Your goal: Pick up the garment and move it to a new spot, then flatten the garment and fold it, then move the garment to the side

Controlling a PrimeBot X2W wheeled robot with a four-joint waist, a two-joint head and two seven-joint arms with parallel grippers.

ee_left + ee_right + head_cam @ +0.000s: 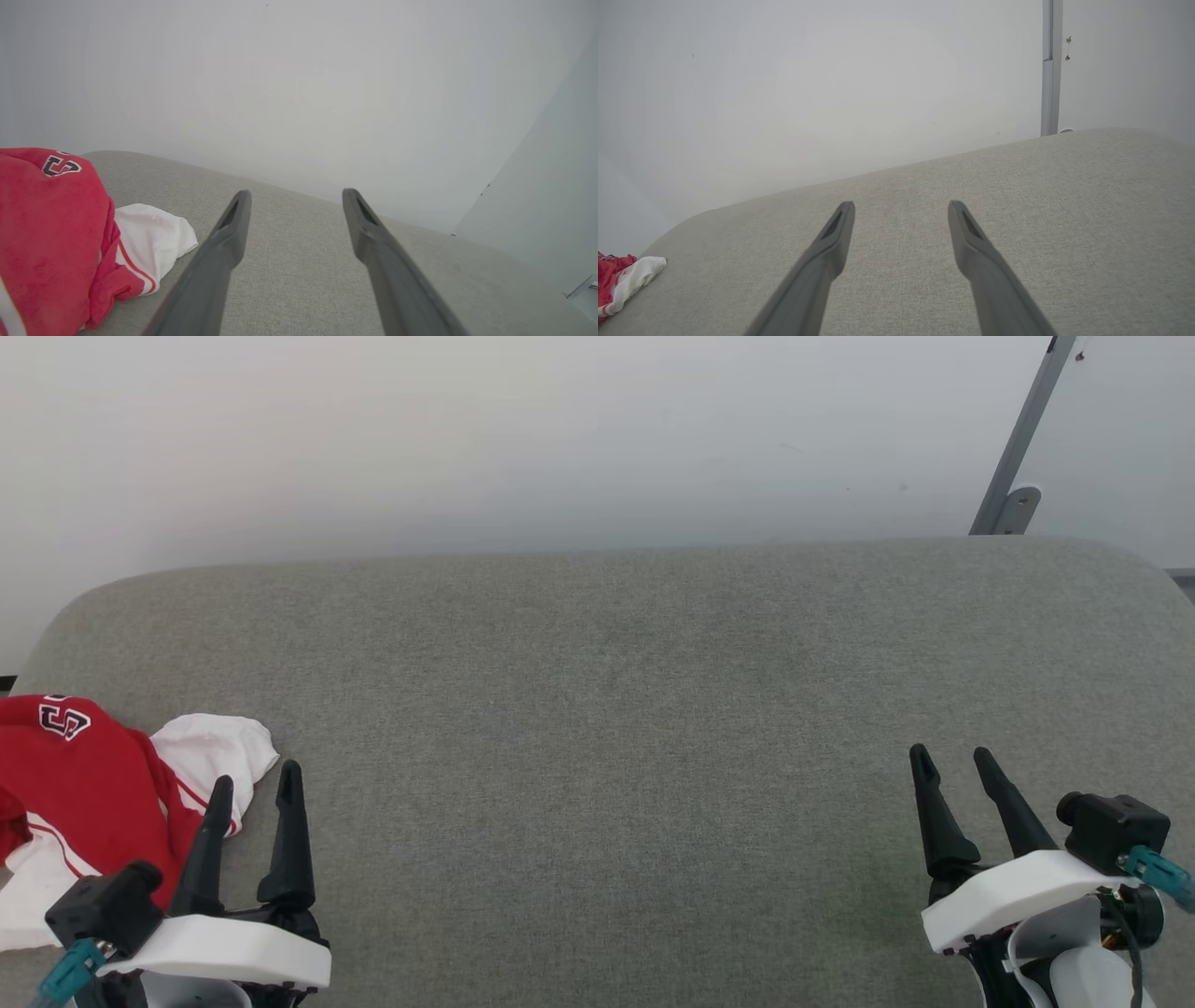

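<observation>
Grey upholstered surface (607, 709) against pale wall (467, 429).

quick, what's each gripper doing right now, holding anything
Left gripper: open, holding nothing; the garment lies crumpled just to its left.
Right gripper: open, holding nothing, over the bare grey surface.

Garment (84, 784) cut by left edge; lettering (63, 719) seemingly mostly hidden.
</observation>
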